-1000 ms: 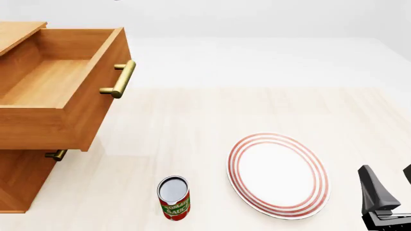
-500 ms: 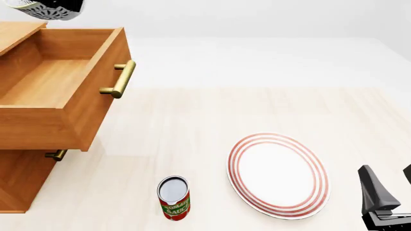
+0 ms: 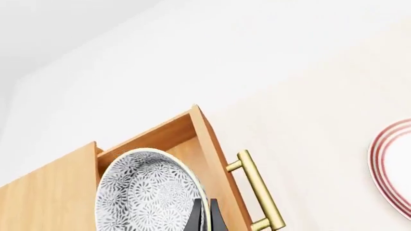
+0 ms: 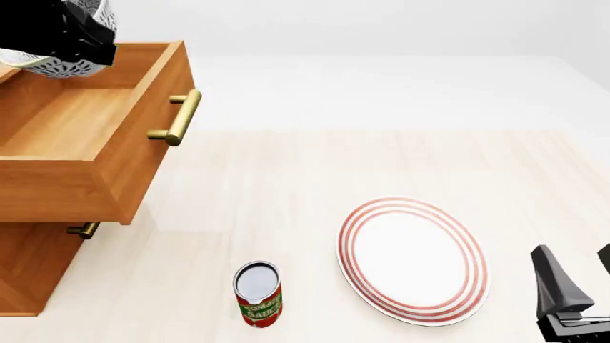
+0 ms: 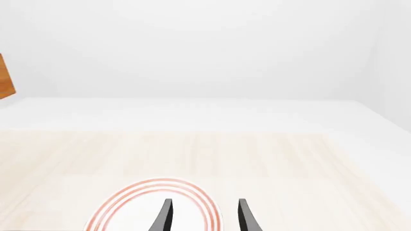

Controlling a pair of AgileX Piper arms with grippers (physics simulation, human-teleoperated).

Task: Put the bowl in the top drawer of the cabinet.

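Observation:
The speckled blue-grey bowl (image 4: pixel 50 67) hangs over the back of the open top drawer (image 4: pixel 76 128), above its floor. My left gripper (image 4: pixel 81 39) is shut on the bowl's rim. In the left wrist view the bowl (image 3: pixel 147 192) fills the space over the drawer (image 3: pixel 199 144), with the fingertips (image 3: pixel 196 216) pinched on its edge beside the brass handle (image 3: pixel 260 192). The light-brown cabinet (image 4: pixel 28 264) stands at the left. My right gripper (image 4: pixel 575 256) sits low at the near right, open and holding nothing, also seen in the right wrist view (image 5: pixel 204 219).
A red-ringed white plate (image 4: pixel 412 257) lies right of centre, just ahead of the right gripper, and shows in both wrist views (image 5: pixel 128 197) (image 3: pixel 395 168). A red tomato sauce can (image 4: pixel 258 293) stands near the front edge. The lower drawer's handle (image 4: pixel 84 230) pokes out under the open drawer.
The left gripper with the bowl has come down into the front view from the top, from out of sight to just over the drawer's back. The right arm has not moved.

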